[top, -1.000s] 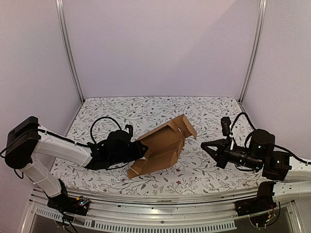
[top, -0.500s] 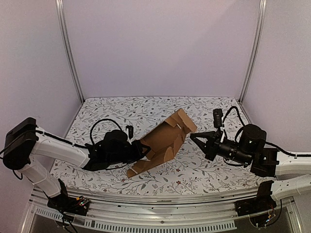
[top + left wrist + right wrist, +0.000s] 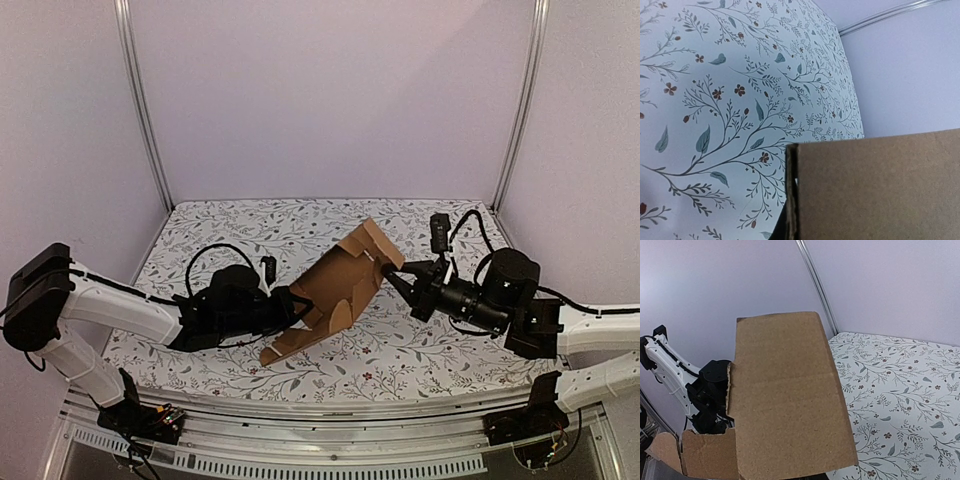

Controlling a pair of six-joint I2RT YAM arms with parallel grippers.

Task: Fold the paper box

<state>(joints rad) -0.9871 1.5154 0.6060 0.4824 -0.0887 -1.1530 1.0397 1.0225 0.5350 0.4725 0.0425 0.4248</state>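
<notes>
The paper box [image 3: 340,285] is plain brown cardboard, partly folded, tilted up from the table's middle, with its low end near the front. My left gripper [image 3: 297,308] is shut on the box's near-left edge. In the left wrist view a cardboard panel [image 3: 875,190] fills the lower right and hides the fingers. My right gripper [image 3: 392,274] is shut, its tip against the box's upper right flap. That flap [image 3: 785,400] covers the fingers in the right wrist view.
A floral cloth covers the table [image 3: 250,225]. Metal posts stand at the back corners [image 3: 145,110] [image 3: 520,110], with plain walls behind. The left arm [image 3: 705,390] shows beyond the flap in the right wrist view.
My right arm has swung left and reached the box's upper right flap. The box now stands steeper and narrower. The left gripper has barely moved.
</notes>
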